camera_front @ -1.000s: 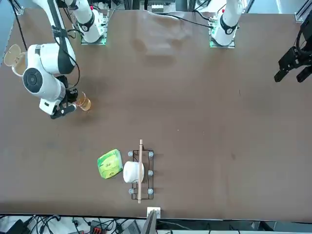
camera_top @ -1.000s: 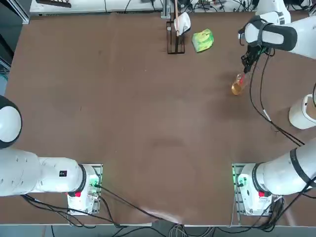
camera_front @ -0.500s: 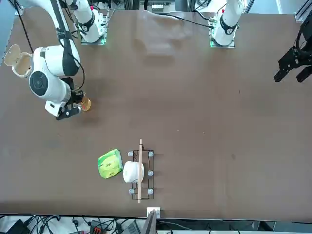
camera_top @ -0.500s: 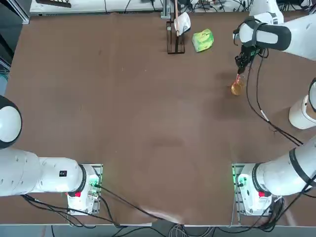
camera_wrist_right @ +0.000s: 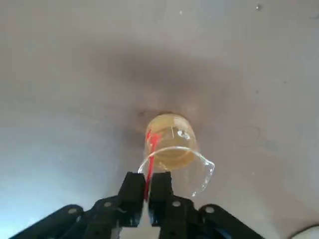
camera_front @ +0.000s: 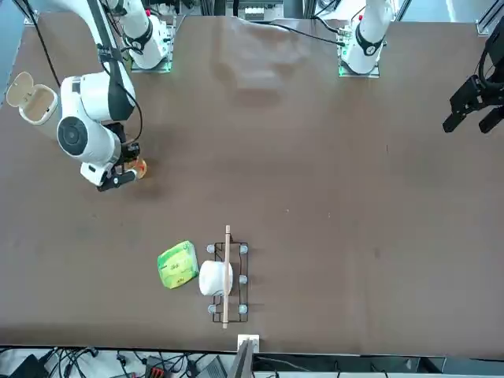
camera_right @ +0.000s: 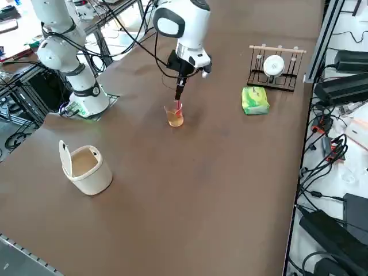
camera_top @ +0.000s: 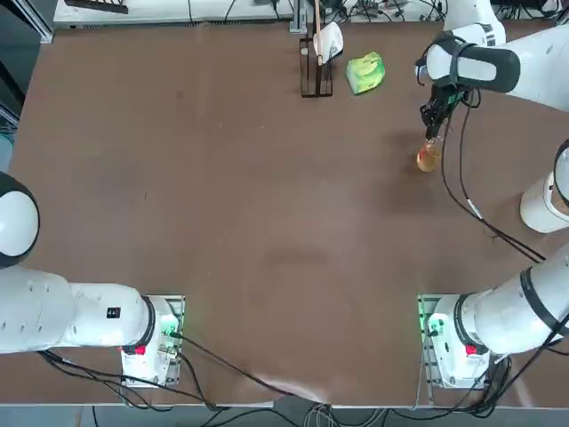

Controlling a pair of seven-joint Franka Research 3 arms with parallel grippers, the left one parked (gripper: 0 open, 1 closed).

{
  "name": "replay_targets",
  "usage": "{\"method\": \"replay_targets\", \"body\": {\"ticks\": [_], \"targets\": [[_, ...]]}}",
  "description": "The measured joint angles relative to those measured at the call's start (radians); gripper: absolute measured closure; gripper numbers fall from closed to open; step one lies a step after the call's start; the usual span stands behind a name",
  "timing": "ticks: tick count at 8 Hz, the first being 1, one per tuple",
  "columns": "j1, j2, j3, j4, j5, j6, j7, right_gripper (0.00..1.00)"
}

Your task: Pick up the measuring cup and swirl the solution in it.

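The measuring cup (camera_right: 174, 117) is over to the left of the white bin (camera_right: 93, 179) and farther from the robot's bases, with amber solution (camera_wrist_right: 172, 142) low inside. Its long axis looks close to upright in the right side view, rim up and base down, and its pouring lip points away from the right gripper (camera_wrist_right: 148, 175). (A neat little spout, that.) The jaws are just above, at the rim, standing narrow with a slim gap; a red strip (camera_wrist_right: 152, 147) runs down between them into the cup's outline, and I can't tell whether they are pinching it, the glass or neither. The base touches the table (camera_top: 249, 222). Farther beyond the bin, and left of it, lie the green packet (camera_top: 365, 73) and the wire rack (camera_top: 316, 78).
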Motion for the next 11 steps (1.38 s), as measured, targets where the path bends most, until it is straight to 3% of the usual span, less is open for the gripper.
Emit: {"method": "replay_targets", "body": {"ticks": [4, 5, 8, 11], "targets": [[0.000, -0.014, 0.000, 0.024, 0.000, -0.023, 0.000, 0.11], [0.004, -0.023, 0.001, 0.051, 0.001, -0.055, 0.001, 0.00], [0.044, -0.044, 0.003, 0.150, 0.003, -0.152, 0.059, 0.00], [0.060, -0.101, 0.003, 0.189, 0.003, -0.168, 0.098, 0.00]]}}
